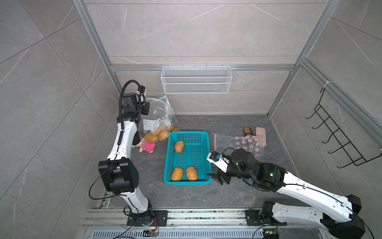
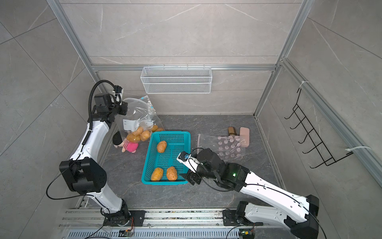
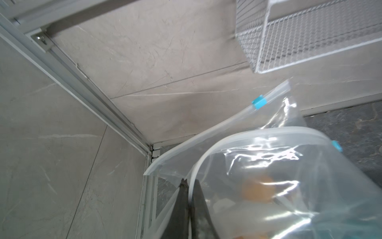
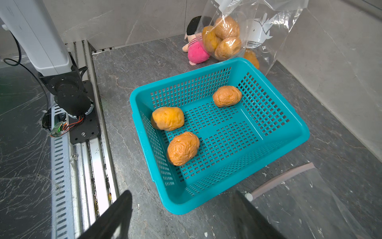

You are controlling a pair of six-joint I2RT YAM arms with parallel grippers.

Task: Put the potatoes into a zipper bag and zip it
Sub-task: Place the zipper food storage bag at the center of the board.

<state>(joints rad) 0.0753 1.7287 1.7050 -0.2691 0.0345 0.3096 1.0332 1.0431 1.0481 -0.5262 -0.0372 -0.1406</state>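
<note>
Left fingers (image 3: 178,211) pinch the rim of the zipper bag (image 3: 268,175) in the left wrist view — hold its mouth high and wide. Right fingers (image 4: 115,217), spread and empty in the right wrist view, should straddle the nearest of three potatoes (image 4: 183,148) in the basket (image 4: 206,200) at the middle of the counter (image 4: 144,68).

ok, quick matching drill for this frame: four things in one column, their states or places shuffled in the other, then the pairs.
1 left gripper
2 right gripper
3 teal basket
4 plush doll

A holds three potatoes
B jaws open, empty
C lying beside the zipper bag
D jaws shut on the zipper bag's rim

Pairs: 1-D, 2-B, 3-A, 4-C
</note>
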